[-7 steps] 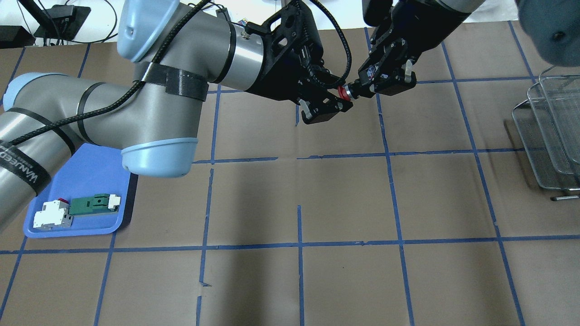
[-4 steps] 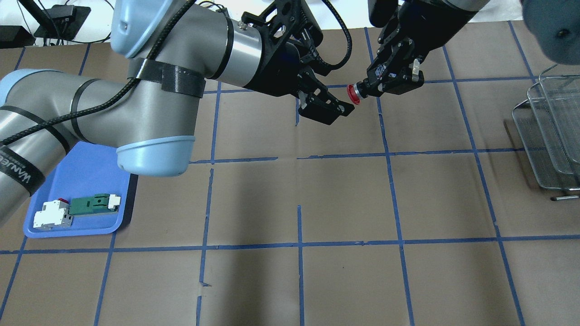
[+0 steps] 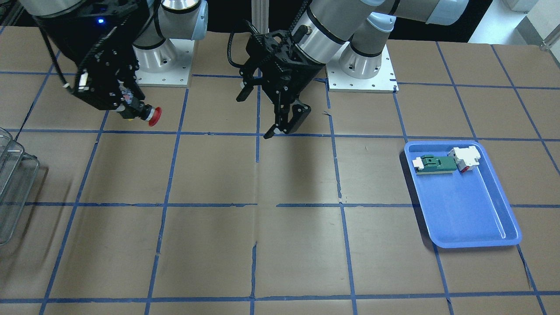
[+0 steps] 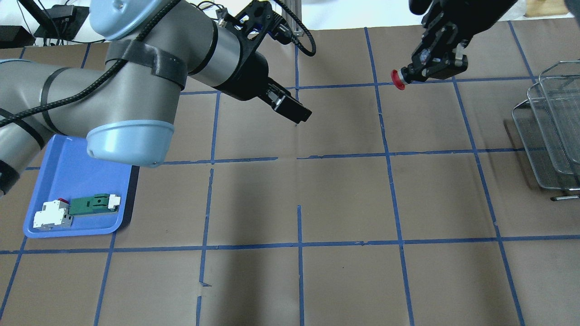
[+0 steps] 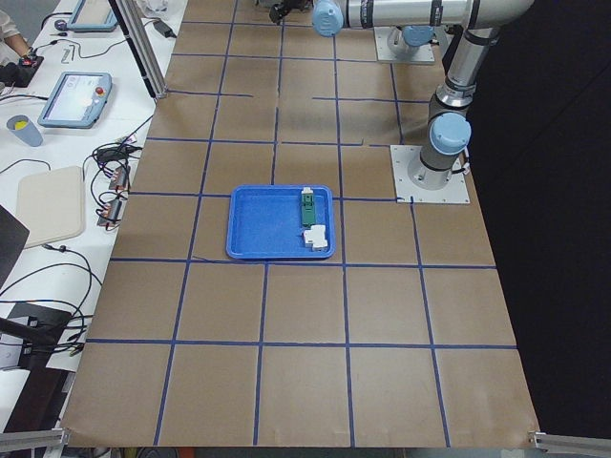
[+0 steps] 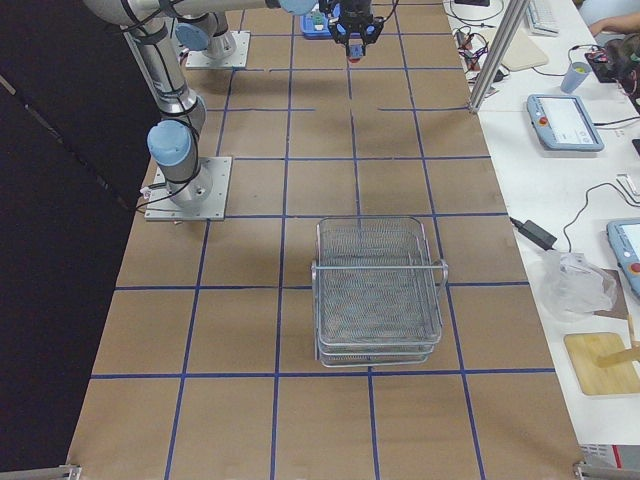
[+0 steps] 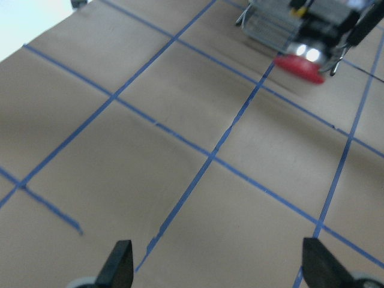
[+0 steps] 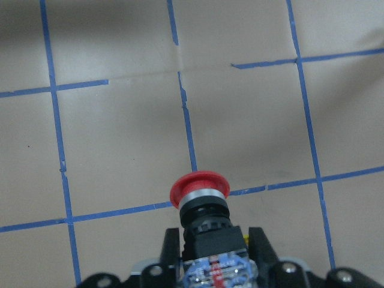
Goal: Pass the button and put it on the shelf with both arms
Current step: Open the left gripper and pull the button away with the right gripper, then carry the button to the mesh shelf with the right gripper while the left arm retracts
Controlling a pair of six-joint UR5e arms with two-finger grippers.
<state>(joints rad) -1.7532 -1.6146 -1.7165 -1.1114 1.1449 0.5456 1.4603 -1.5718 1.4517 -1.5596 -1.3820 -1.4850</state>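
Note:
The button (image 4: 398, 79), with its red head and black barrel, is held off the table in my right gripper (image 4: 420, 71), which is shut on its rear block. It also shows in the right wrist view (image 8: 200, 193), the front view (image 3: 153, 116) and, blurred, the left wrist view (image 7: 300, 62). My left gripper (image 4: 295, 111) is open and empty, well to the left of the button; its fingertips (image 7: 120, 265) stand wide apart. The wire-mesh shelf (image 4: 550, 136) stands at the table's right edge, to the right of the right gripper, and shows in the right exterior view (image 6: 378, 290).
A blue tray (image 4: 77, 174) at the front left holds a green-and-white flat part (image 4: 94, 203) and a white-and-red block (image 4: 51, 215). Brown paper with a blue tape grid covers the table. The left arm's elbow hangs over the tray's back corner.
The left gripper has let go of the button's head and drawn back to the left. The right gripper has carried the button to the right, toward the shelf.

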